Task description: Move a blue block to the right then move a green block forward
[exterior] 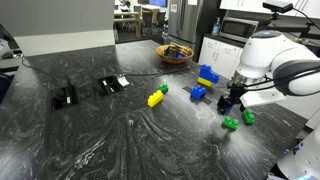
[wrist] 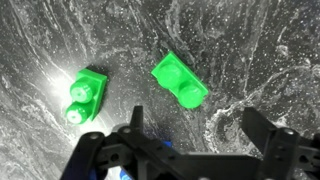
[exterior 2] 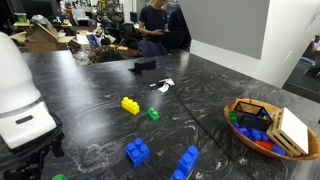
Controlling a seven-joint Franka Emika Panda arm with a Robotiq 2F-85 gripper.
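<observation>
My gripper point(wrist: 195, 130) is open and empty, fingers pointing down at the dark marble table point(wrist: 250, 40). In the wrist view a long, low green block point(wrist: 180, 78) lies just ahead of the fingers. A chunkier green brick point(wrist: 88, 93) lies to its left. A sliver of the slim blue block point(wrist: 166, 144) shows behind the gripper body, mostly hidden. In an exterior view the gripper point(exterior: 228, 104) hangs low over the table, with one green brick point(exterior: 230, 123) and another green brick point(exterior: 248, 117) close in front of it.
A squat blue brick point(exterior: 198, 93) and a large blue-and-yellow stack point(exterior: 207, 75) stand near the gripper. A yellow brick point(exterior: 155, 98) near a green piece point(exterior: 163, 89) lies mid-table. A wooden bowl of toys point(exterior 2: 262, 125) and black holders point(exterior: 64, 97) sit farther off.
</observation>
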